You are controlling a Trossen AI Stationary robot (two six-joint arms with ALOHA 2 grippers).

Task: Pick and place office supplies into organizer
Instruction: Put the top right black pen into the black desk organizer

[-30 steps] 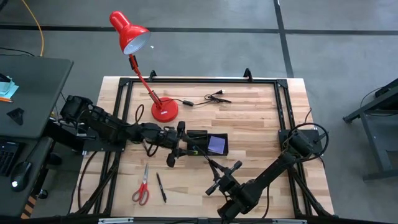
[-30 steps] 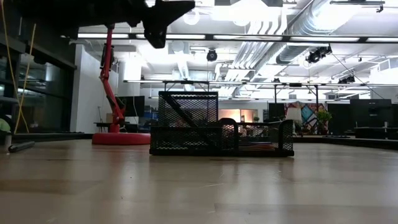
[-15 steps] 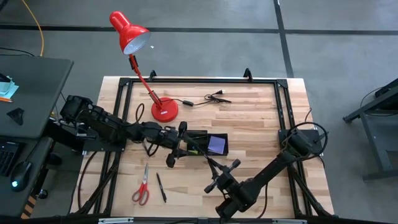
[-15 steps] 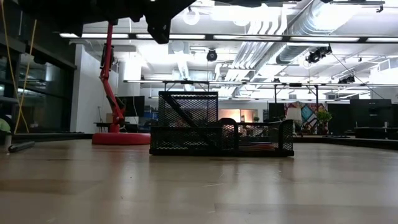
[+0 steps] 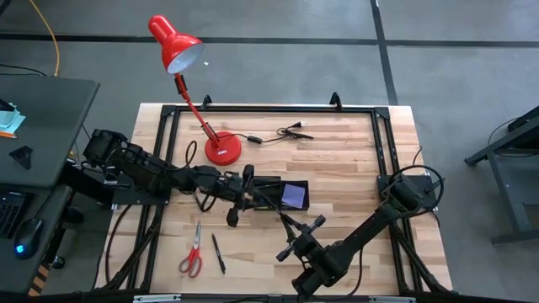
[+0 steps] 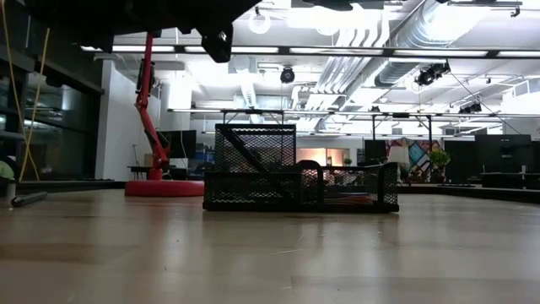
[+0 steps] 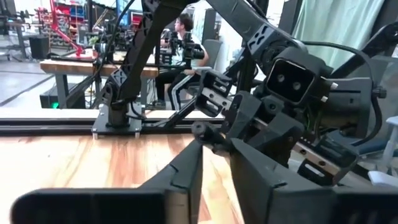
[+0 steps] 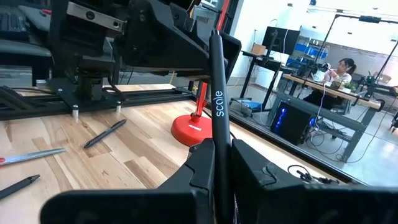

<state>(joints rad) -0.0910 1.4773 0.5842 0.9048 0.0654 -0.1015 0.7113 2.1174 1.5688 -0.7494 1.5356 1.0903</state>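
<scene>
My right gripper (image 8: 214, 155) is shut on a thin black pen (image 8: 216, 93), held in the air over the table's middle. The pen's free end (image 7: 200, 130) reaches my left gripper (image 7: 216, 149), whose open fingers stand close on either side of it; whether they touch it I cannot tell. The black mesh organizer (image 5: 268, 187) stands just beyond, with a purple sticky pad (image 5: 293, 195) in it. Red-handled scissors (image 5: 194, 251) and another black pen (image 5: 218, 253) lie flat on the table near its front left. My right gripper pinches the pen's lower part (image 8: 215, 144) between its two fingers. The pen runs on past the fingertips toward the left gripper (image 5: 251, 195). It is lifted clear of the table.
A red desk lamp (image 5: 221, 148) stands at the back left, its base close behind the left arm. A black cable with plug (image 5: 286, 131) lies near the far edge. A black frame (image 5: 383, 151) rims the table. Bare wood lies to the right of the organizer.
My left gripper has edged toward the table's right, onto the free end of the pen that my right gripper holds up. The pen stays lifted clear.
</scene>
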